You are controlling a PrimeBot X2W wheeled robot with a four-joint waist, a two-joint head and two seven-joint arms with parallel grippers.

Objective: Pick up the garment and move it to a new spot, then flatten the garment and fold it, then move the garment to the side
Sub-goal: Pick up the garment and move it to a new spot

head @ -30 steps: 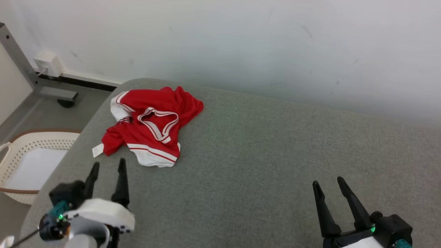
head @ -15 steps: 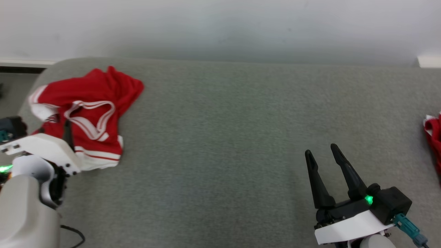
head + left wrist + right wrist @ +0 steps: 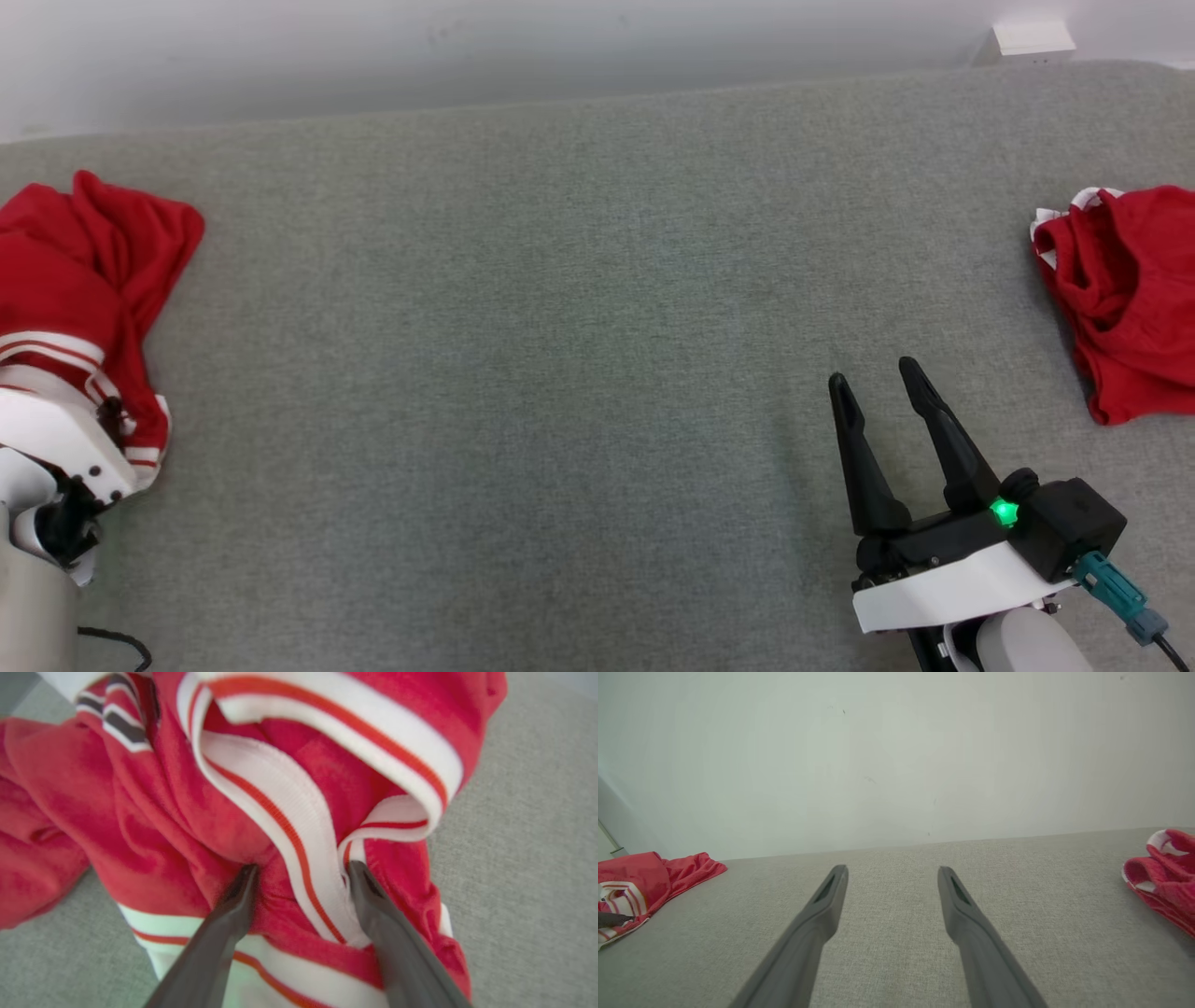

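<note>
The garment (image 3: 89,271), a crumpled red jersey with white-and-red striped bands, lies at the left end of the grey padded surface (image 3: 560,327). It also appears far left in the right wrist view (image 3: 658,875). My left gripper (image 3: 299,873) is open, with its tips pressed down into the garment (image 3: 117,788). A striped band (image 3: 289,816) runs between the fingers. The left wrist's white housing (image 3: 51,434) overlaps the cloth's near edge. My right gripper (image 3: 873,378) (image 3: 892,870) is open, holds nothing, and hovers over bare surface at the lower right.
A second red cloth heap (image 3: 1130,289) (image 3: 1164,877) lies at the surface's right end. A pale wall (image 3: 467,47) runs along the far edge, with a white box (image 3: 1027,39) at the top right. A black cable (image 3: 121,644) loops at the lower left.
The head camera has swung right, shifting the whole picture left and bringing the second heap into view. My left gripper went from short of the garment onto it, still open. The right gripper stays open.
</note>
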